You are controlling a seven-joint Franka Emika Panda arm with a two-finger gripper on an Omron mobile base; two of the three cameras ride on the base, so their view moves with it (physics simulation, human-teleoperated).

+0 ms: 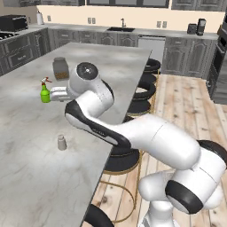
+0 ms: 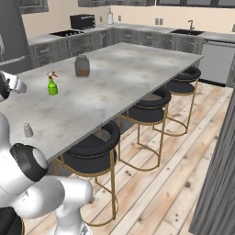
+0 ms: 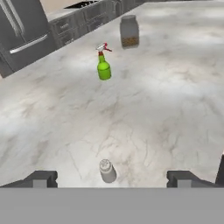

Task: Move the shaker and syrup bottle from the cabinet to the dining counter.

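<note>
In the left base view, the shaker point(image 1: 62, 142) is seen standing upright on the dining counter point(image 1: 26, 177), well apart from the green spray bottle point(image 1: 45, 92) and the jar point(image 1: 60, 68).

In the right base view, the shaker is set near the counter's stool-side edge.

In the hand view, the gripper point(image 3: 111, 178) is spread wide, empty, with the shaker on the counter well beyond its fingertips point(image 3: 41, 178).

The broad light-grey marbled stone dining counter point(image 3: 175, 87) looks smooth and faintly polished, the stubby pale-grey shaker point(image 3: 107, 170) on it seems matt metal or plastic, the small green spray bottle point(image 3: 103, 68) glossy plastic, and the grey-lidded jar point(image 3: 129, 30) clear glass.
</note>
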